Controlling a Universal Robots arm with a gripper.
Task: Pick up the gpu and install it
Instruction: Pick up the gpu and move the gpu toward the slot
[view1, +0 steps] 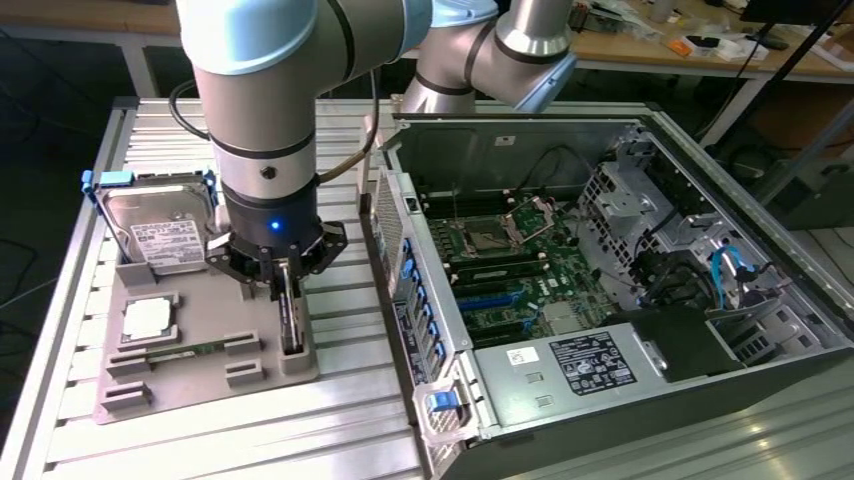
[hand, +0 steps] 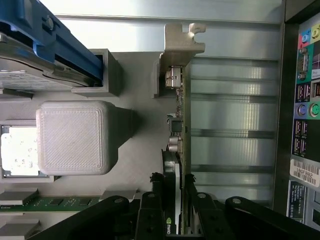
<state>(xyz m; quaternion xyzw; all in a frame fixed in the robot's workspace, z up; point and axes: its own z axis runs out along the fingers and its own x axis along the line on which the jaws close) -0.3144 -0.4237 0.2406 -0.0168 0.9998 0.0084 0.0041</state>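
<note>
Wrist view: gpu (hand: 182, 115) stands edgewise, gripped inside the end effector (hand: 173, 184).

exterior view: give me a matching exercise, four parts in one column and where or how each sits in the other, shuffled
1. gpu
2. hard drive
3. memory stick
4. computer case

a. standing on edge near the front of the grey holder
b. open, on the exterior view's right
c. standing on edge in the grey holder, under the hand
d. propped up with a blue frame, on the exterior view's left

Pairs: 1-c, 2-d, 3-a, 4-b
</note>
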